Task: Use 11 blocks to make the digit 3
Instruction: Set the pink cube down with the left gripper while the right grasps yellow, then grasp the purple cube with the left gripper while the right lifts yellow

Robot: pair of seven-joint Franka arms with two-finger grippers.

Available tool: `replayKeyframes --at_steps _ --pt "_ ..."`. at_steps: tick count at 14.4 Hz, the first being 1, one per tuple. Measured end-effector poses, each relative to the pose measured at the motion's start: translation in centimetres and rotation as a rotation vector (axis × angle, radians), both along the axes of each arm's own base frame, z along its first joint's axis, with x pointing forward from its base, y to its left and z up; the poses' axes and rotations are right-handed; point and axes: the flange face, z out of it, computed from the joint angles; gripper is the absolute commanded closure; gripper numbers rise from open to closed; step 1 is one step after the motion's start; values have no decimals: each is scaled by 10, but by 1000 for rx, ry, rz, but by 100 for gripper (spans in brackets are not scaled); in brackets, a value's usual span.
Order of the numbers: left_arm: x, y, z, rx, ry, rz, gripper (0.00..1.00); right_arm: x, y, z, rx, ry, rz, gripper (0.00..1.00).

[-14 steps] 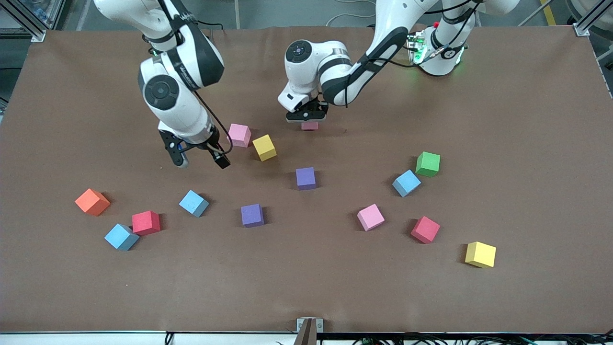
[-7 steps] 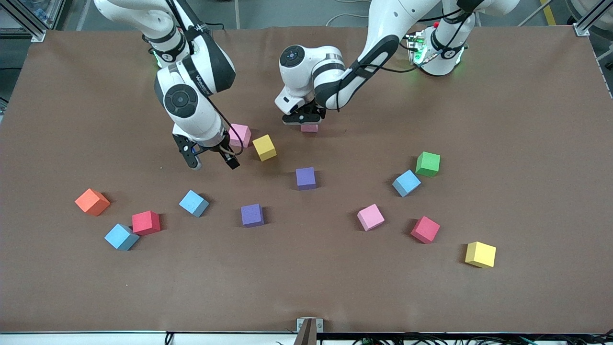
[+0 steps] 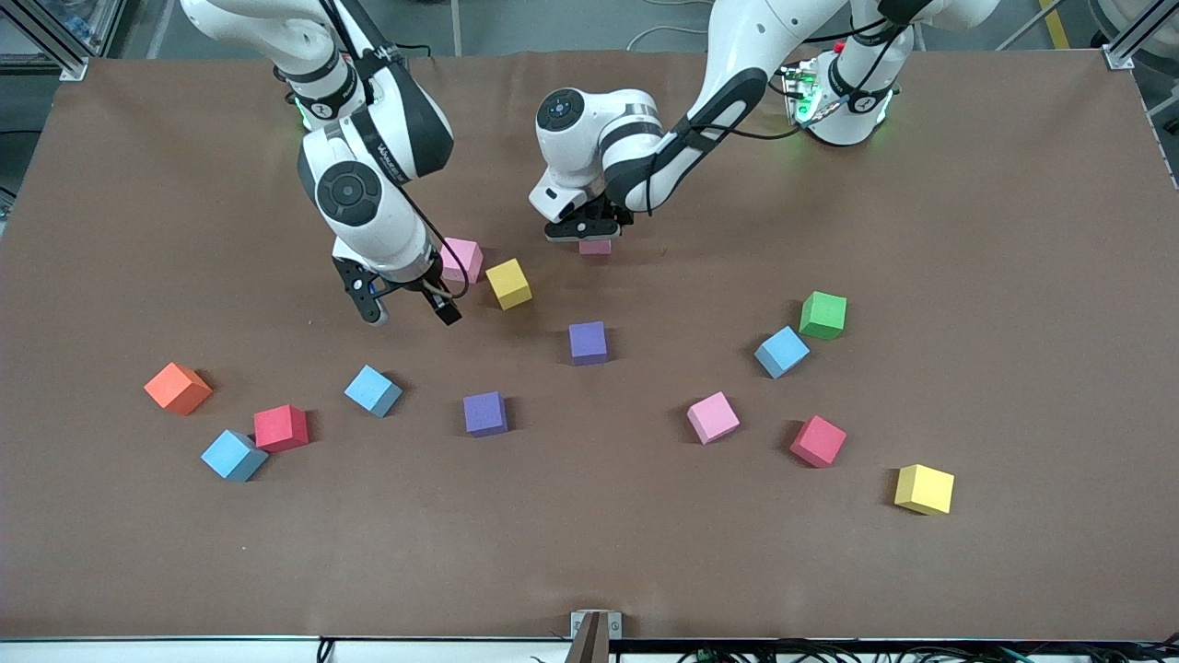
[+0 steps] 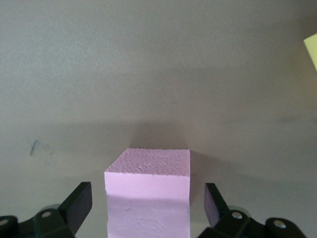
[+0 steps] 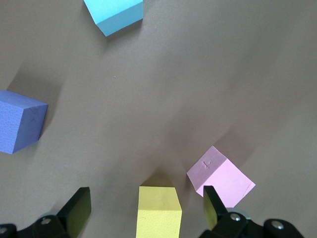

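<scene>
**Pink block released as first piece of the digit**

Since the earlier front frames, the right arm has been moved only slightly, and the left gripper's jaws have been parted from the pink block they clamped; the loose cubes have not been shifted.

Front view: the left gripper (image 3: pixel 588 228) is seen low over a pink block (image 3: pixel 595 246) that is set on the table (image 3: pixel 1013 552), farther from the camera than the purple block (image 3: pixel 588 342). The right gripper (image 3: pixel 408 308) is held spread and empty above bare table, just beside a second pink block (image 3: pixel 461 260) and a yellow block (image 3: pixel 508 283). No figure has yet been formed: the remaining blocks are scattered singly, and a green cube (image 3: pixel 822 315) and an orange cube (image 3: pixel 178 388) lie among them.

Left wrist view: the pink block (image 4: pixel 148 196) is shown standing squarely between the fingers (image 4: pixel 77 202), with a clear gap at each side, so it is judged released.

Right wrist view: the yellow block (image 5: pixel 159 211) lies between the open fingers (image 5: pixel 78 208), with the pink block (image 5: pixel 221 177) touching or nearly touching one fingertip's line.

Risks: if the left gripper is lifted at a slant, the light foam could be dragged or tipped by a finger. If the right gripper is lowered onto the yellow block, its pink neighbour could be nudged aside.
</scene>
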Motion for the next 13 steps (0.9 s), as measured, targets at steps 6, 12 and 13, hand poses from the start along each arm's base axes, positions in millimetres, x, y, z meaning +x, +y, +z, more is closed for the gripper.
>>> replayKeyframes --at_steps 6,12,13 --pt "73 8 60 -17 -76 117 0 -9 23 -12 -3 -15 -54 0" --pt "209 65 104 -86 -124 299 1 -46 80 -64 -29 -11 -58 0" --pt "225 70 98 -96 -114 307 1 -53 85 -71 -25 -20 -56 0"
